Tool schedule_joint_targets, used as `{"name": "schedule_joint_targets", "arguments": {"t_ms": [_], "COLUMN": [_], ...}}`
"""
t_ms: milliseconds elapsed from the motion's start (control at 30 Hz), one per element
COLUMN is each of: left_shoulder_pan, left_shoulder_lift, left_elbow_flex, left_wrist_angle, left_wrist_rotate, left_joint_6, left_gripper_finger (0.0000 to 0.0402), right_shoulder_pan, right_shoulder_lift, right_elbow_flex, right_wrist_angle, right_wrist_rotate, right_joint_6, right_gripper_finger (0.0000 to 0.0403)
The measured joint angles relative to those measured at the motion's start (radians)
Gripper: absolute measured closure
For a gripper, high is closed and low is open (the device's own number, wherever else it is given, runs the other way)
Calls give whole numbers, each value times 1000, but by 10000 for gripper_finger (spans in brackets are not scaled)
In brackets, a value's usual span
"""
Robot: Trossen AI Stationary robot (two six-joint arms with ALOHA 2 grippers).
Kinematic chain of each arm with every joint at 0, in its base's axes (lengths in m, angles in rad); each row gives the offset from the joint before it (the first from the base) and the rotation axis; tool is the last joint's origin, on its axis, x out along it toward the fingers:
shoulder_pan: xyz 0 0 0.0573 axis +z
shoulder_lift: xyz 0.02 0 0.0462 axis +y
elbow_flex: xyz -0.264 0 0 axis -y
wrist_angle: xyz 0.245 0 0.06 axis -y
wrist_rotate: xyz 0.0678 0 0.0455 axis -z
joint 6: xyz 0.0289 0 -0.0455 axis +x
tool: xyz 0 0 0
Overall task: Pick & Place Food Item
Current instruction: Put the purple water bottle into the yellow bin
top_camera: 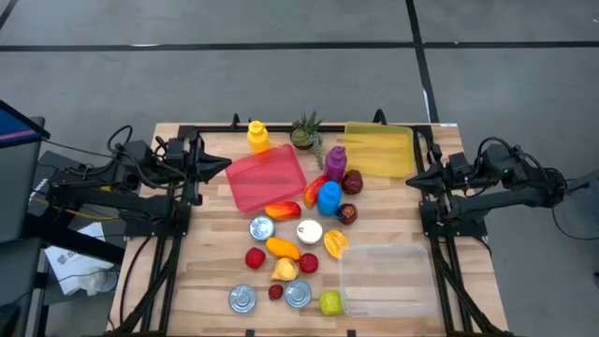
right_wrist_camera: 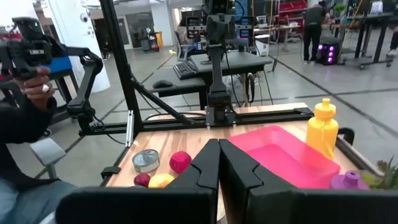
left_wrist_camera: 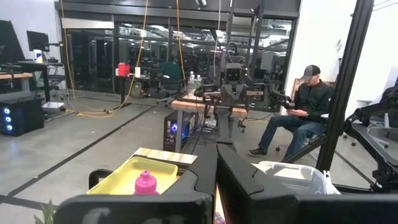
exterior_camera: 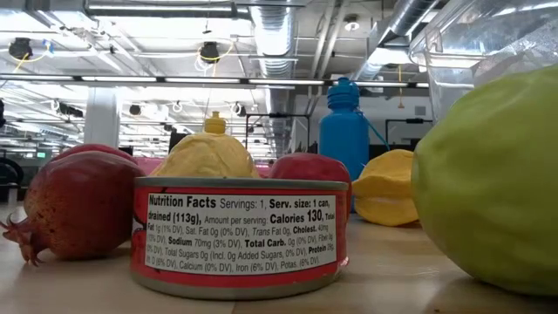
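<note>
Both arms are pulled back to the sides of the wooden desk (top_camera: 201, 271), and neither is holding anything. The left gripper (top_camera: 225, 163) sits at the left edge with its fingers (left_wrist_camera: 249, 180) pressed together, tips pointing in toward the red tray (top_camera: 266, 178), which lies just in front of them. The right gripper (top_camera: 409, 180) waits at the opposite edge, its fingers (right_wrist_camera: 239, 168) also closed tight, aimed across at the yellow tray (top_camera: 379, 149) just beside them.

All the food is spread between the two sets of fingers, well apart from both. A blue bottle (top_camera: 328, 197) and a purple bottle (top_camera: 335, 162) stand near the middle, with a yellow bottle (top_camera: 258, 137) and a small potted plant (top_camera: 304, 132) along the far side. In front of the trays lie a mango-like fruit (top_camera: 283, 210), an orange piece (top_camera: 282, 247), a couple of red fruits (top_camera: 255, 256), a yellow star fruit (top_camera: 335, 243) and several tins (top_camera: 242, 299). A green fruit (top_camera: 330, 302) rests against the clear plastic container (top_camera: 388, 276), which sits on the near right corner, closer to the right fingers than to the left.

From desk level a labelled tin (exterior_camera: 240, 235) fills the foreground, a pomegranate (exterior_camera: 78, 202) just beside it.

A seated person (left_wrist_camera: 297, 115) is in the room beyond the desk.
</note>
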Motion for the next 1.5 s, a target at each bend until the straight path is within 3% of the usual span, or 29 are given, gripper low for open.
{"name": "schedule_joint_targets", "arguments": {"t_ms": [167,400,667,800,1133,1333,1500], "left_shoulder_pan": [0,0,0,0,0,0,0], "left_shoulder_lift": [4,17,71,131,191,191,197], "left_elbow_flex": [0,0,0,0,0,0,-3], "left_wrist_angle": [3,16,6,-15,-125,-228,-290], "left_wrist_rotate": [14,1,-5,-18,-92,-106,-148], "left_joint_6": [0,3,-45,-45,8,-26,-26], "left_gripper_finger": [399,399,390,347,175,151,151], "right_shoulder_pan": [0,0,-1,-2,-16,-51,-53], "right_shoulder_lift": [0,14,132,241,564,750,839], "right_elbow_flex": [0,0,-1,-1,-1,32,163], "right_wrist_angle": [0,-43,-154,-154,-109,-59,-118], "right_wrist_rotate": [2,103,154,197,322,340,338], "right_joint_6": [44,121,102,99,72,57,-5], "right_gripper_finger": [403,403,394,353,212,189,189]}}
